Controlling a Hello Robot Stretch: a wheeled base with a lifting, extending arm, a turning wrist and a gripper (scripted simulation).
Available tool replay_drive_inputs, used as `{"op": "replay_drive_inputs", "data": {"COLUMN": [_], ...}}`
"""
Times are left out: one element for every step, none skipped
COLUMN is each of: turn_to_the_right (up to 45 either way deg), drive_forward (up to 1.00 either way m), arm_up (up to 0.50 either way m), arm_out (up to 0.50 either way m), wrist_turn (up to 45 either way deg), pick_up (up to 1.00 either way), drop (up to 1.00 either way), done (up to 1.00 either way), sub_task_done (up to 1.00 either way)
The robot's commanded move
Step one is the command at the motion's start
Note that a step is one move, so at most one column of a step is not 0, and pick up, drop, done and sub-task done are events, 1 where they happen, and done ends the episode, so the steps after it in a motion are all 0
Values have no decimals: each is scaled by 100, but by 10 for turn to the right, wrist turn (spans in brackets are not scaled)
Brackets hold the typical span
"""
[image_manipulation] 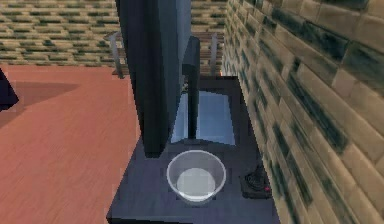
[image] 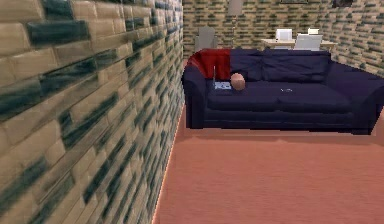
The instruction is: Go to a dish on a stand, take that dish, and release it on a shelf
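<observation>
A pale round dish (image_manipulation: 195,176) with a grey inside stands on the near end of a dark low stand (image_manipulation: 140,200), in the lower middle of the arm side view. Right behind the dish a tall dark flat screen (image_manipulation: 152,70) rises from the same stand.
A brick wall (image_manipulation: 310,90) runs along the stand's right side, and a small dark controller (image_manipulation: 258,181) lies by it. Red floor (image_manipulation: 60,140) spreads left of the stand. In the forward view a brick wall (image: 80,110) flanks the left and a dark blue sofa (image: 285,95) with a red cloth (image: 212,64) stands ahead.
</observation>
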Motion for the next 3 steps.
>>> {"op": "replay_drive_inputs", "data": {"turn_to_the_right": [0,0,0], "drive_forward": [0,0,0], "arm_up": [38,0,0], "arm_out": [0,10,0], "wrist_turn": [0,0,450], "pick_up": [0,0,0], "drop": [0,0,0], "done": [0,0,0], "sub_task_done": [0,0,0]}}
